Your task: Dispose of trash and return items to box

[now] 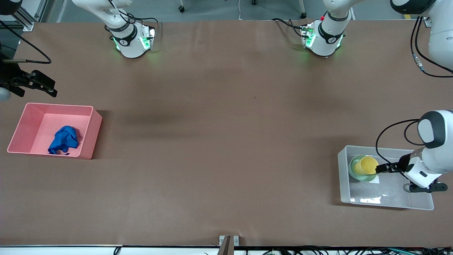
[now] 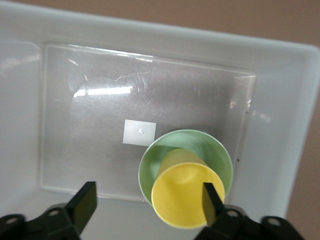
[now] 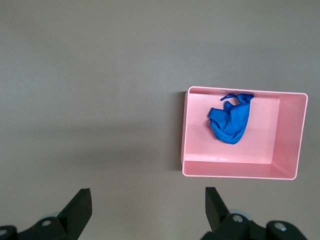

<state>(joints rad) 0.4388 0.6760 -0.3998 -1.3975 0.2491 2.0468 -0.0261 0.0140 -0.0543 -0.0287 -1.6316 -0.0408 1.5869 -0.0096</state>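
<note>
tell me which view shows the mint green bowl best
The left wrist view: it looks straight down into the clear box, showing the mint-green bowl with the yellow cup inside it. The front view shows its rim and some of its inside. The right wrist view misses it.

Left arm is reaching from its base down to its own end of the table, wrist bent so the forearm is angling low. Left gripper (image 1: 381, 168) is hanging with its fingers (image 2: 84, 202) spread wide; one fingertip is sitting just beside the rim of the yellow cup (image 1: 366, 165), the other well clear of it, nothing clamped.

Right arm is extending out to its end of the table and waiting. Right gripper (image 1: 49, 89) is hovering high over bare table (image 1: 219, 141), its fingers (image 3: 80, 207) parted and holding nothing.
</note>
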